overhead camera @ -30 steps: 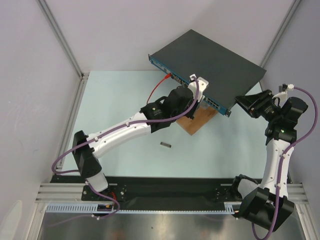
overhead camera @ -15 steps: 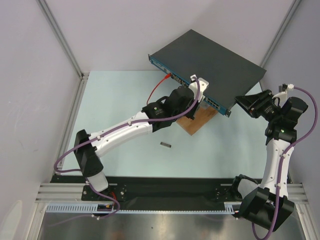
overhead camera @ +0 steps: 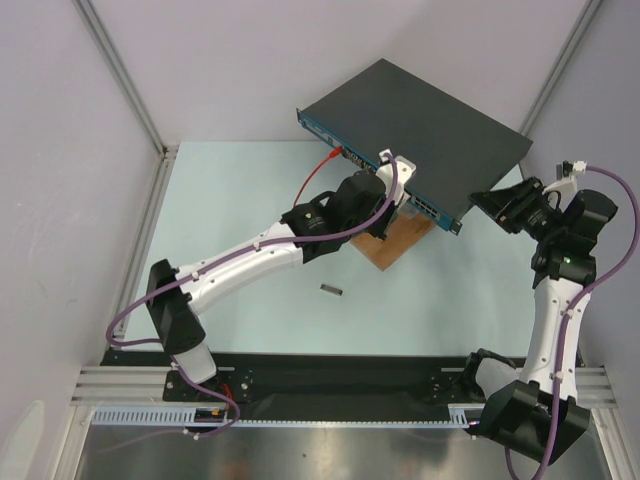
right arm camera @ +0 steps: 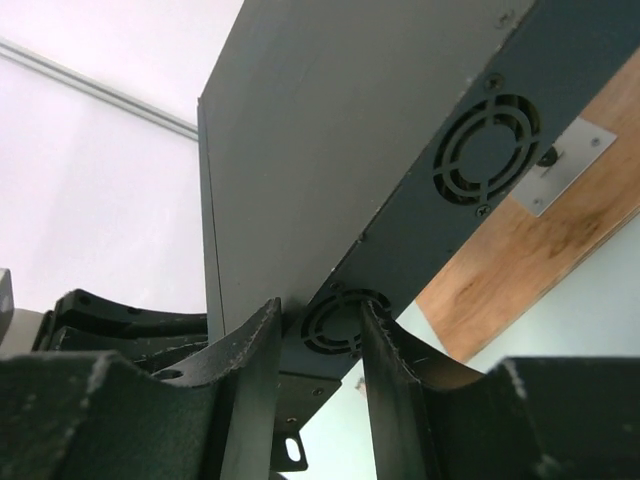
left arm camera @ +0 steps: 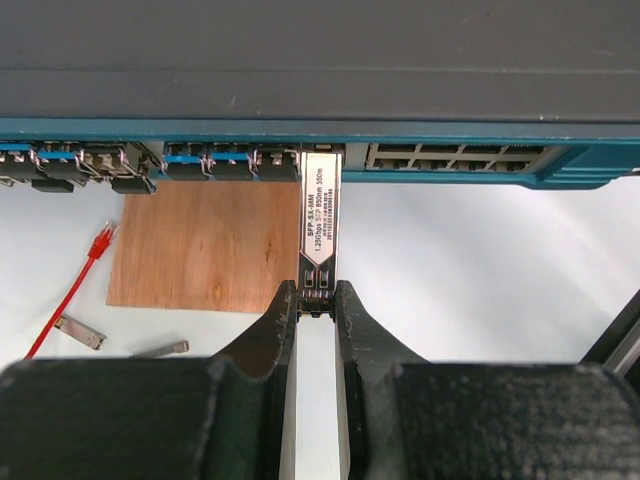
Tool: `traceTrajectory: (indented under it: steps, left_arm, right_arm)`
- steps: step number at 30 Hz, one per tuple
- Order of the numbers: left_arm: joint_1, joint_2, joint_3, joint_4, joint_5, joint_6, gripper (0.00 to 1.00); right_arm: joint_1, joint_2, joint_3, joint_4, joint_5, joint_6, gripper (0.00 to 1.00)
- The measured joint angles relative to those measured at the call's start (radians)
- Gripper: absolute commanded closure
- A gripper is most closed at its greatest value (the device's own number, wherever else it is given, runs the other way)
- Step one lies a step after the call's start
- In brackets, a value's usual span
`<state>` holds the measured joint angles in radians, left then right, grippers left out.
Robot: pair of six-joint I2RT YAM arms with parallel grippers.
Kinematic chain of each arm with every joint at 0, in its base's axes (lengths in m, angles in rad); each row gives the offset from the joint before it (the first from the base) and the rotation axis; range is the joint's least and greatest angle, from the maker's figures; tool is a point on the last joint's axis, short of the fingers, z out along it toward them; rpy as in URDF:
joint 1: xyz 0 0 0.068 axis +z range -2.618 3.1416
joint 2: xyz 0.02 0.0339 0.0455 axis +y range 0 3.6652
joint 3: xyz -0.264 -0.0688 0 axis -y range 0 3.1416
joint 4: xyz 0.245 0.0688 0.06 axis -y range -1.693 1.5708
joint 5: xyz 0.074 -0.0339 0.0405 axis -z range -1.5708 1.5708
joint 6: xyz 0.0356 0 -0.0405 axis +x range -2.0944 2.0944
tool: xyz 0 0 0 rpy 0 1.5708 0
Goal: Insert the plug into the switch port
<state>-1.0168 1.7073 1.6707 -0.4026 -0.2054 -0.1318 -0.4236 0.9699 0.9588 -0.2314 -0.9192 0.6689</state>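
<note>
The left gripper (left arm camera: 316,298) is pinching the slim silver plug (left arm camera: 319,222) at the blue-faced switch (left arm camera: 320,60). The right gripper (right arm camera: 320,322) is clamping its vented side between its jaws.

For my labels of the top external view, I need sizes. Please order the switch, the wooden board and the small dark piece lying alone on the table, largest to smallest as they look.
1. switch
2. wooden board, though only the part not hidden under the switch shows
3. small dark piece, clearly the smallest
</note>
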Motion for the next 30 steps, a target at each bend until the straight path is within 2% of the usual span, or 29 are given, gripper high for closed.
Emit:
traceTrajectory:
  steps: [2,5,6,7,8,12,17,20,23,26,30]
  left_arm:
    - [0.001,-0.001,-0.001,-0.007,0.007,0.000,1.00]
    - [0.006,-0.012,-0.011,-0.019,0.018,0.000,1.00]
    - [0.007,-0.020,-0.017,-0.022,0.023,0.000,1.00]
    - [0.008,-0.028,-0.023,-0.027,0.027,0.000,1.00]
    - [0.008,-0.036,-0.023,-0.034,0.030,0.000,1.00]
    - [0.009,-0.073,-0.023,-0.041,0.055,0.002,1.00]
    - [0.003,-0.139,-0.043,-0.046,0.087,0.029,1.00]
    - [-0.010,-0.188,-0.073,-0.045,0.104,0.062,1.00]
    - [-0.031,-0.216,-0.079,-0.041,0.122,0.104,1.00]
    - [-0.047,-0.228,-0.079,-0.027,0.151,0.148,1.00]
    - [-0.061,-0.229,-0.073,-0.026,0.169,0.196,1.00]
  right_arm:
    - [0.005,-0.002,0.013,-0.018,0.010,-0.035,0.86]
    - [0.010,-0.002,0.028,-0.041,0.018,-0.076,0.66]
    - [0.010,-0.003,0.032,-0.048,0.019,-0.087,0.54]
    - [0.010,-0.003,0.036,-0.054,0.019,-0.098,0.48]
    - [0.010,-0.002,0.039,-0.060,0.018,-0.111,0.35]
    - [-0.010,0.005,0.049,-0.151,-0.006,-0.175,0.19]
    - [-0.123,0.006,0.110,-0.267,-0.053,-0.262,0.07]
    - [-0.190,0.006,0.163,-0.317,-0.097,-0.296,0.07]
    - [-0.207,0.003,0.210,-0.310,-0.151,-0.272,0.12]
    - [-0.154,-0.019,0.222,-0.222,-0.196,-0.185,0.15]
    - [0.043,-0.033,0.240,-0.105,-0.200,-0.076,0.16]
